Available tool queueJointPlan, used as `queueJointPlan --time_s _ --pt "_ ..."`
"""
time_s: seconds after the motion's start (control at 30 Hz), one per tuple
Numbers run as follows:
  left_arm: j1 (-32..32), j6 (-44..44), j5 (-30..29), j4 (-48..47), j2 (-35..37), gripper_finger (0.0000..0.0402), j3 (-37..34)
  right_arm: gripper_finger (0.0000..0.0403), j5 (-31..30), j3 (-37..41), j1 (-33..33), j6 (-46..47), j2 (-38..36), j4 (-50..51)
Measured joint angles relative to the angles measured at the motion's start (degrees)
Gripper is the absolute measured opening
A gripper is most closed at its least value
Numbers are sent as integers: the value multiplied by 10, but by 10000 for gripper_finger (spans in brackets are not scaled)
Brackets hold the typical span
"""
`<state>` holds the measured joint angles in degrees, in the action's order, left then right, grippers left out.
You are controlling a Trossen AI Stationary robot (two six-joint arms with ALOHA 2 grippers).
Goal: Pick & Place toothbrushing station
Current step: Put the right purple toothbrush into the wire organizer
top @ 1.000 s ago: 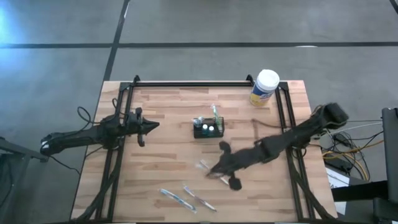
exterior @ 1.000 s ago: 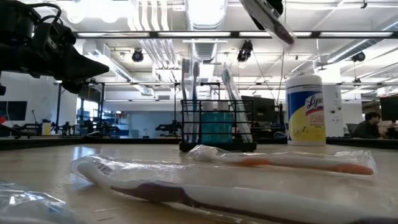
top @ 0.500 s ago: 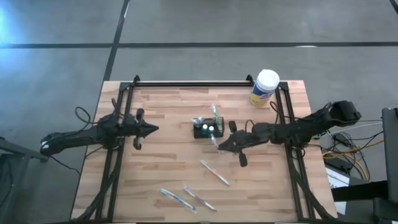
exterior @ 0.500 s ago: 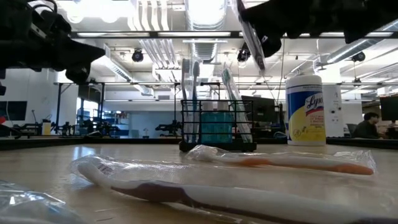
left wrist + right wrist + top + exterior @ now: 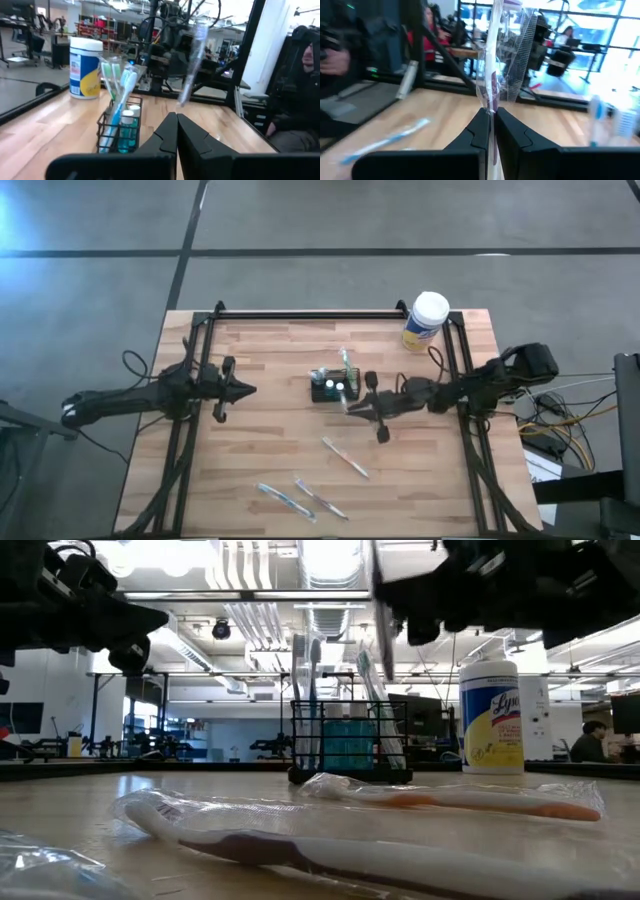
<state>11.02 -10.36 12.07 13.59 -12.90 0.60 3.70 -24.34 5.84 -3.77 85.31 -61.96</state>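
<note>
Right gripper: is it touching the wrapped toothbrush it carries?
Touching. In the right wrist view the right gripper is shut on the wrapped toothbrush, which stands up from between its fingertips. The left wrist view shows that toothbrush in the air beside the caddy.

A black wire-mesh caddy (image 5: pixel 348 747) is standing mid-frame on the desk (image 5: pixel 60 802), holding upright toothbrushes (image 5: pixel 309 690); wrapped toothbrushes (image 5: pixel 300 840) are lying in the foreground, a canister (image 5: pixel 490 716) is standing at right, and dark arms are hanging across the upper corners
</note>
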Motion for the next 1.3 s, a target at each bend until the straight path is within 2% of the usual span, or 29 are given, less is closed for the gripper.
queueJointPlan --time_s 0.1,0.17,0.27,0.43,0.6,0.77,0.83,0.93,1.07,1.3 --pt "0 -3 -5 40 -27 8 0 13 -1 -6 -28 -3 16 2" --pt "0 -23 -33 77 -49 10 0 13 0 -10 -44 1 26 0" --pt "0 -39 -78 121 -90 11 1 13 32 -21 -65 9 44 0" --pt "0 -14 -88 167 -163 19 21 13 49 -48 -73 10 72 0" --pt "-3 8 -66 175 -243 75 71 13 79 -96 -74 4 96 11" --pt "-12 28 -7 207 -324 167 115 13 84 -131 -76 -15 97 51" --pt "-13 30 -7 245 -352 204 136 13 86 -140 -82 -12 97 57" --pt "-14 32 0 254 -394 246 163 13 87 -152 -91 -9 98 67" --pt "-15 42 28 259 -442 272 207 13 89 -167 -93 -8 99 101" --pt "-14 45 34 257 -526 273 280 13 89 -187 -94 -11 99 126"
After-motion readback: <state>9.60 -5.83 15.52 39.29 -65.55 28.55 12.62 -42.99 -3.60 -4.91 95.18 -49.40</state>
